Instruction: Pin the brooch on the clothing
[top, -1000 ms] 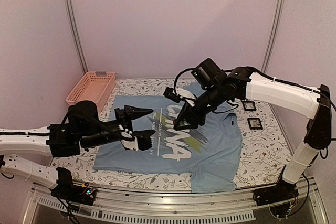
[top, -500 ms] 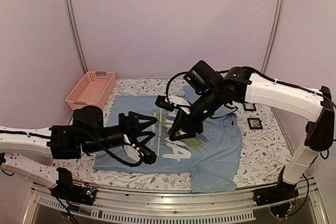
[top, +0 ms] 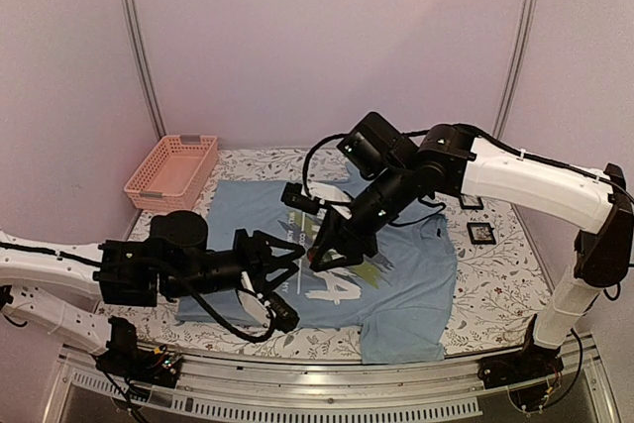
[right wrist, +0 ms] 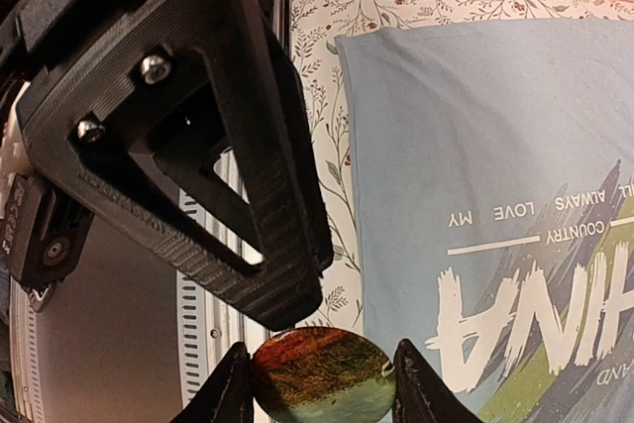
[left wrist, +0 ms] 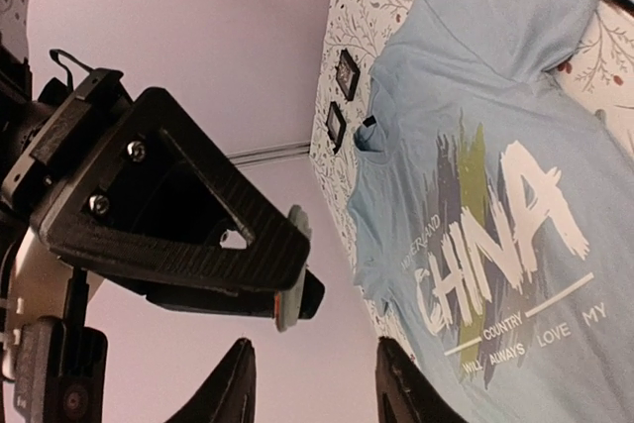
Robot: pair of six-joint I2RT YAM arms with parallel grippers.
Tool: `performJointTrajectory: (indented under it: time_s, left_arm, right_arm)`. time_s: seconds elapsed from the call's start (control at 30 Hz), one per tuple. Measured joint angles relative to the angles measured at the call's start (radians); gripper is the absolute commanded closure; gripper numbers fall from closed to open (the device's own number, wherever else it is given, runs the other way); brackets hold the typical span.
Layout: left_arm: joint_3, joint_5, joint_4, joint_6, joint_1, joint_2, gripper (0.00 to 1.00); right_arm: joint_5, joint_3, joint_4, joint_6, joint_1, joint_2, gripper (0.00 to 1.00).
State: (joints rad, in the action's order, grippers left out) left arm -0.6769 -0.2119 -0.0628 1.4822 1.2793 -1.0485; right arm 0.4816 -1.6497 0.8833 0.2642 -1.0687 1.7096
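Note:
The light blue "CHINA" T-shirt lies flat on the floral table and also shows in the left wrist view and the right wrist view. My right gripper hangs above the shirt's print, shut on the brooch, a round orange and yellow-green pin held by its edges. In the left wrist view the brooch shows edge-on. My left gripper is open and empty, just left of the right gripper, with its fingers spread close to the left of the brooch. The left gripper covers the upper left of the right wrist view.
A pink basket stands at the back left. Two small black square frames lie on the table right of the shirt and show in the left wrist view. A metal rail runs along the table's near edge.
My right gripper has moved left and toward the near edge with the brooch. My left gripper has moved down and turned, and its open fingers now sit next to the brooch.

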Motion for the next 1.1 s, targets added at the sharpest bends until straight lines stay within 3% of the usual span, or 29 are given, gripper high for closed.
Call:
performJointTrajectory:
  time_s: [0.2,1.1]
  left_arm:
    - [-0.003,-0.012,-0.018,0.023,0.028,-0.031,0.68]
    - [-0.003,-0.035,-0.074,0.034,0.030,-0.070,0.80]
  right_arm:
    - [0.000,-0.012,0.006,0.005,-0.006,0.011,0.59]
    - [0.000,-0.028,0.032,0.026,-0.006,0.031,0.59]
